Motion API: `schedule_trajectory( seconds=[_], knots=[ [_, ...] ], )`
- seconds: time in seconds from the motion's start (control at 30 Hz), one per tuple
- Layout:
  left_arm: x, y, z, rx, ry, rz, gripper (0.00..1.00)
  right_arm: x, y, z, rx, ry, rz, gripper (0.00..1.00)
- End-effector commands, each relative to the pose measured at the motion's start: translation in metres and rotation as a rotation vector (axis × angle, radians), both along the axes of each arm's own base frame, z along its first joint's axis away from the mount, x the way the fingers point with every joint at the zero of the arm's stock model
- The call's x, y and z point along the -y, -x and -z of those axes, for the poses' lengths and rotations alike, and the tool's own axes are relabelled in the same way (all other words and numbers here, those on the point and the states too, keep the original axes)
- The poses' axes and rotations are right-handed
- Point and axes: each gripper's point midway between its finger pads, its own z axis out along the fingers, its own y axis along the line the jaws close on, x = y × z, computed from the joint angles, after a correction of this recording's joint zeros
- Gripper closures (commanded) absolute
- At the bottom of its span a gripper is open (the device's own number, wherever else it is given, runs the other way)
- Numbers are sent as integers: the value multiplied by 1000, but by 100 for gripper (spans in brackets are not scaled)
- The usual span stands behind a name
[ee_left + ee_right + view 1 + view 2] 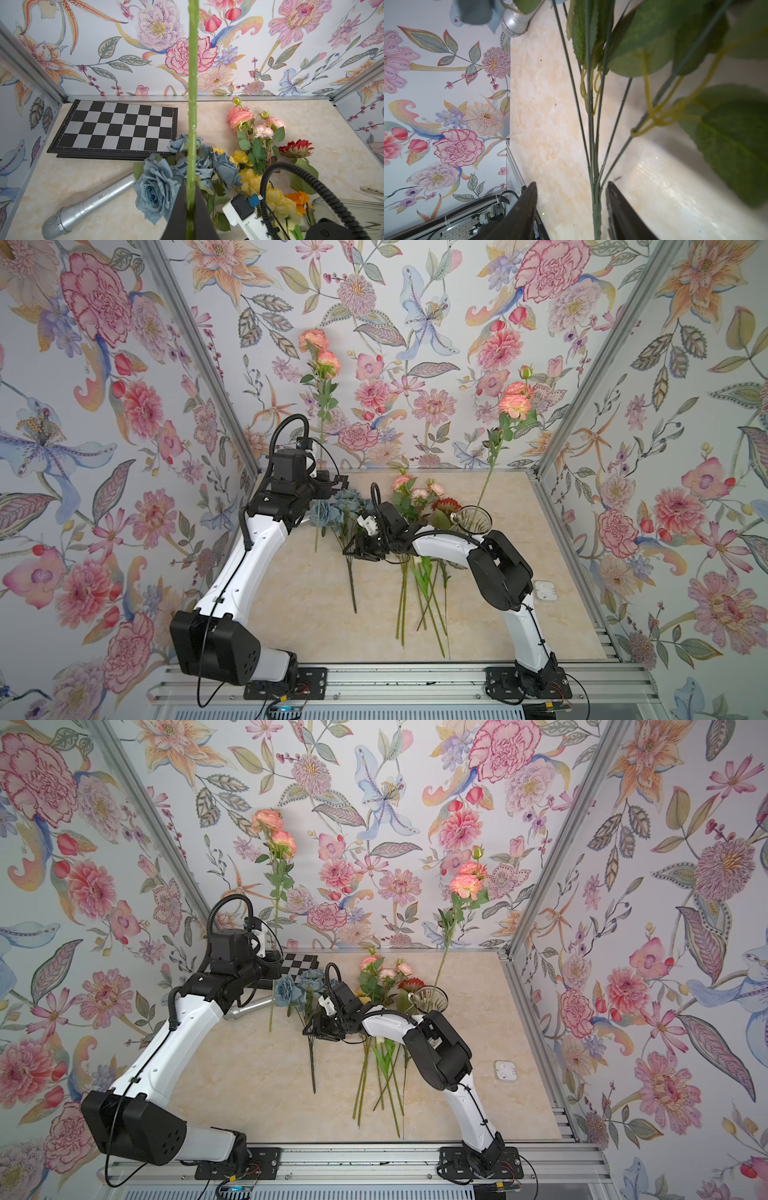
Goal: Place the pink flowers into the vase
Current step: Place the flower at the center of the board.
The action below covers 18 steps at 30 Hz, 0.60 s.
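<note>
Left claw (191, 188) clamped tight on stem of held pink spray (319, 350). Blooms up, cut end down: judged ready for narrow neck. Held spray well apart from vase (484, 526), which stands right rear of desk (311, 614) with one vased pink spray (514, 404) in it. Loose pink flowers (419, 491) lie near vase.

Right claw (571, 199) part open astride blue rose bunch (596, 207) stem, no pinch seen. Only right wrist view shows that jaw gap. Only left wrist view shows chessboard (120, 126) and microphone (87, 204) whole.
</note>
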Motion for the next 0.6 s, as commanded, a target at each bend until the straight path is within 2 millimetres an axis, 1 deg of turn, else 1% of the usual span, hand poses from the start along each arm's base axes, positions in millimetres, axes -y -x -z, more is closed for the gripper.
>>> schedule_trajectory(
  seconds=[0.0,0.03,0.07,0.17,0.27,0.4,0.5,0.57],
  knots=[
    [8,-9,-22,83,17,42,100,16,7,-32,22,14,6,40],
    [10,-10,-21,86,24,50,100,19,8,-36,31,13,4,39],
    [12,-11,-22,97,35,59,100,22,8,-45,45,6,5,39],
    [21,-13,-25,129,76,97,100,30,3,-78,111,-26,10,39],
    [30,-17,-29,159,122,134,100,41,-13,-127,209,-71,40,39],
    [42,-21,-33,189,186,182,100,66,-40,-190,353,-120,102,40],
    [52,-22,-34,213,232,226,100,83,-59,-233,454,-165,138,40],
    [59,-20,-36,236,267,265,100,89,-68,-258,527,-193,140,40]
  ],
)
